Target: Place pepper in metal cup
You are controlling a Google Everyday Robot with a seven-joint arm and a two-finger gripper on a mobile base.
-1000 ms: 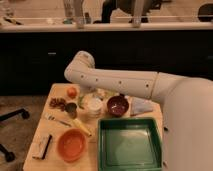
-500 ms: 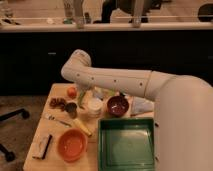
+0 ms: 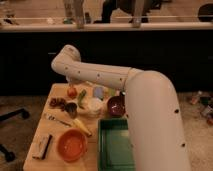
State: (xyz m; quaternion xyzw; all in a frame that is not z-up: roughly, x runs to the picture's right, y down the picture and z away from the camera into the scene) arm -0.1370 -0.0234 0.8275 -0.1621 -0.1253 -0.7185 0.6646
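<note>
The pepper (image 3: 81,96) is slim and dark green and lies on the wooden table (image 3: 40,131) near its back edge, just right of a round orange-red fruit (image 3: 72,92). The small grey metal cup (image 3: 71,109) with a dark inside stands just in front of the pepper and left of a white round container (image 3: 94,106). My white arm reaches from the lower right up to a bend at the upper left. My gripper (image 3: 76,83) hangs at the arm's end, above the table's back edge just behind the fruit and pepper, mostly hidden by the arm.
A maroon bowl (image 3: 116,105) and a pale cup (image 3: 98,92) stand right of the white container. An orange bowl (image 3: 71,145), a yellow vegetable (image 3: 80,126) and a dark flat object (image 3: 42,146) lie in front. A green tray (image 3: 117,147) fills the front right.
The arm's bend has swung left and a little up, and the arm's end has shifted left, towards the fruit and pepper. The things on the table have not moved.
</note>
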